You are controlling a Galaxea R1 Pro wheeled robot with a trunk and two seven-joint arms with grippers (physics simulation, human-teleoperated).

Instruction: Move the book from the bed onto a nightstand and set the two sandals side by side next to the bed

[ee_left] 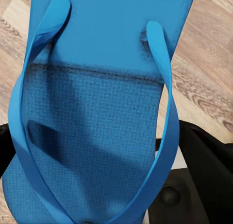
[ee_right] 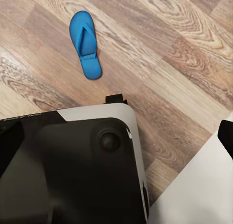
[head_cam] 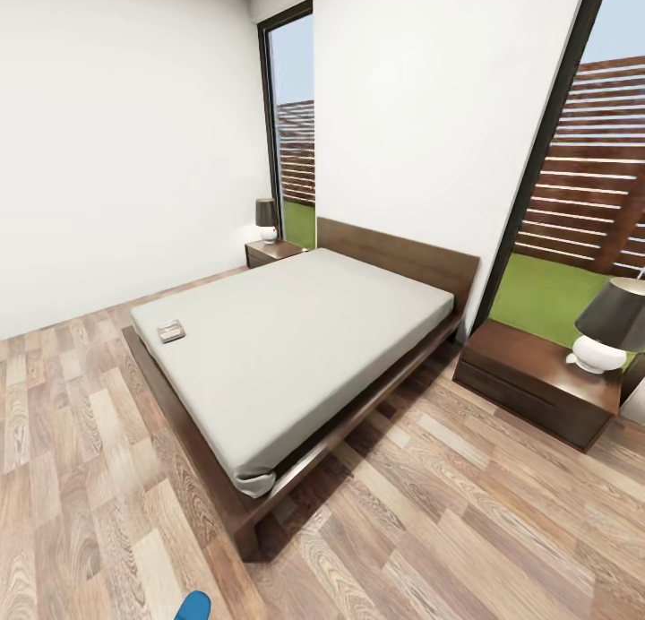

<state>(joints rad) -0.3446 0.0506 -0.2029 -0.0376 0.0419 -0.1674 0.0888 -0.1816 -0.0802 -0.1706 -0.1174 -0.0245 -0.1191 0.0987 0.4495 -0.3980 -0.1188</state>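
The book (head_cam: 171,331) lies flat on the light-grey mattress of the bed (head_cam: 296,342), near its foot corner on the far side. One blue sandal (ee_left: 97,112) hangs very close in front of the left wrist camera, above the floor and my base, so my left gripper holds it; its fingers show at both sides of the sole. The tip of that sandal (head_cam: 193,607) pokes into the head view at the lower edge. The other sandal (ee_right: 86,44) lies flat on the wood floor, apart from my base. One nightstand (head_cam: 537,369) stands right of the bed, another nightstand (head_cam: 273,253) at the far side.
A dark-shaded lamp (head_cam: 609,329) sits on the right nightstand, leaving bare top on its left. A smaller lamp (head_cam: 267,219) stands on the far nightstand. My dark base (ee_right: 73,170) is close to the floor sandal. Wood floor runs around the bed's foot and right side.
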